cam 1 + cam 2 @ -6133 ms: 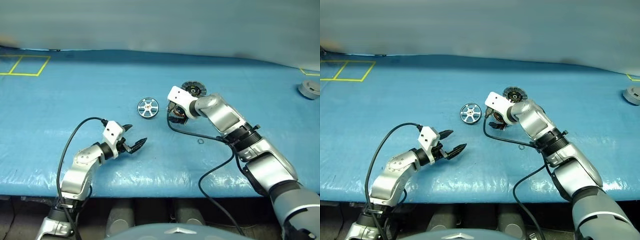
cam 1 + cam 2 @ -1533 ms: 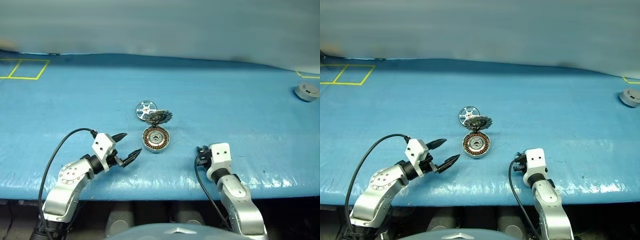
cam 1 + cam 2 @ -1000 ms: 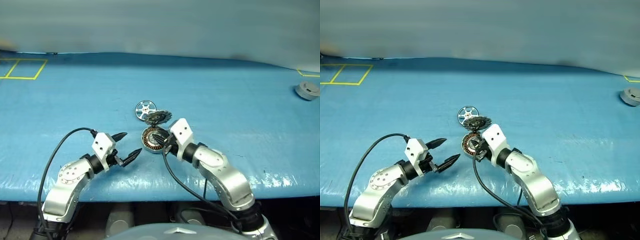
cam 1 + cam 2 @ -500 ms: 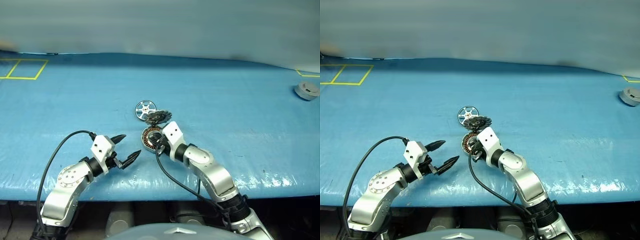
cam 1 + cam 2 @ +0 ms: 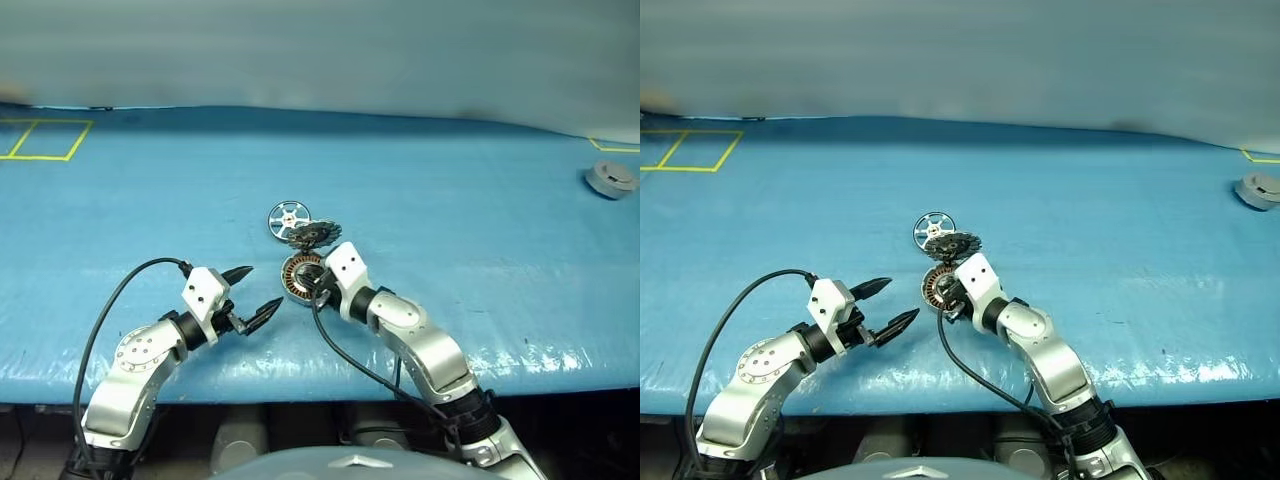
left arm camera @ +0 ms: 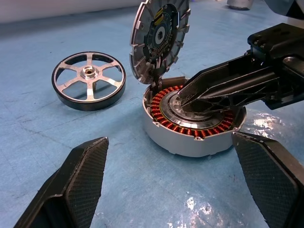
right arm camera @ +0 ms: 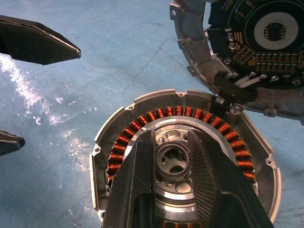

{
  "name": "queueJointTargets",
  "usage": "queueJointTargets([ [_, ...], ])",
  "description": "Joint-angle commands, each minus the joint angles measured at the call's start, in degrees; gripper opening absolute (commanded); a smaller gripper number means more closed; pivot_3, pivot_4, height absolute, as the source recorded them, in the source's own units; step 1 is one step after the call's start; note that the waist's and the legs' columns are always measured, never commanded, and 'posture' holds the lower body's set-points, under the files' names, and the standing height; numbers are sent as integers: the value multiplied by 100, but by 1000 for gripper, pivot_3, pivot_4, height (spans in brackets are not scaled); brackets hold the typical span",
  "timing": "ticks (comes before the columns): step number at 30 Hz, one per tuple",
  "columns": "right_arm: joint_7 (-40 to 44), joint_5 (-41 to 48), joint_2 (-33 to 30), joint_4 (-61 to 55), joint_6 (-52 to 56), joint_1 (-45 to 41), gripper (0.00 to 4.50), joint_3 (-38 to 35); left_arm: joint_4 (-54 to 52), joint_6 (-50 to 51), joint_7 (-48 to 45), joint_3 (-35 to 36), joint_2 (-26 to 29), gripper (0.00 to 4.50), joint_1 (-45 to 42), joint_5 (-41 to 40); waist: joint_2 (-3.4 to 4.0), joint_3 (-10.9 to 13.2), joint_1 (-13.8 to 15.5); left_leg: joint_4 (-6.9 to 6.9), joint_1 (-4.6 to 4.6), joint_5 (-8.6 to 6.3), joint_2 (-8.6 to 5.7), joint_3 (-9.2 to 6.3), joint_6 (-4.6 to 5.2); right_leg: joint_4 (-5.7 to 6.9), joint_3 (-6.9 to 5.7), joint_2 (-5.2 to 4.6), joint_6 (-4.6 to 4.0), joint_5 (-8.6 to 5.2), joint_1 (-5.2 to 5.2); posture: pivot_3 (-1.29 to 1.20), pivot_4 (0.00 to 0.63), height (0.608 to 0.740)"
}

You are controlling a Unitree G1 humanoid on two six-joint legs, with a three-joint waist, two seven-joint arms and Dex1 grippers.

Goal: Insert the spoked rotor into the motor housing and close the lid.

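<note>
Gleaming six-spoked silver spoked rotor (image 6: 89, 80)

text: none legible | labels: none | numbers: none | signs: none

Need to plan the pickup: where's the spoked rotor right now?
The spoked rotor lies flat on the blue table, just beyond the raised lid and motor housing, untouched by either gripper.

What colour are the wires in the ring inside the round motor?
Copper-orange windings, inside the grey round metal motor housing; clearest in the right wrist view.
</note>
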Motion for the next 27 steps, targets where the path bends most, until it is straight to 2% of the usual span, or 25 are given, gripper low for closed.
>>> queueJointTargets([
  [1,-49,-51,104,95,-118,-31,666,37,-172,-44,-3,49,-17,4500,-29,-41,0,0,0,0,0,0,0,0,0,0,0,0,0,0,0,0,150,740],
  [3,-116,-82,158,164,-159,-68,666,-29,-171,-39,-3,38,-23,4500,-32,-42,0,0,-1,1,0,0,0,0,0,0,1,0,0,0,1,0,150,740],
  [10,50,126,19,-375,201,67,2919,-157,-164,-40,0,49,-32,4500,-27,-53,0,0,21,2,0,0,-1,0,0,0,2,0,1,1,2,0,150,740],
  [16,149,783,-90,-1619,1107,296,2919,-397,-139,-73,7,84,-36,4500,8,-53,1,1,31,1,-3,0,-1,0,0,0,3,-1,1,1,0,0,150,740],
  [19,-114,906,0,-1884,1683,175,2371,-482,-123,-76,10,79,-48,4500,4,-49,1,0,8,2,3,0,4,0,0,5,3,3,0,0,0,0,150,740],
  [26,-728,812,267,-1699,3121,-689,90,-261,-66,-94,1,27,-80,4500,-64,-19,1,0,-6,4,1,1,3,3,-2,6,4,1,-2,2,-3,0,150,740],
  [27,-774,808,320,-1632,3226,-791,40,-240,-79,-103,1,28,-85,4500,-57,-18,1,0,-5,2,-1,1,3,2,-2,6,3,2,-2,2,-4,0,150,740],
])
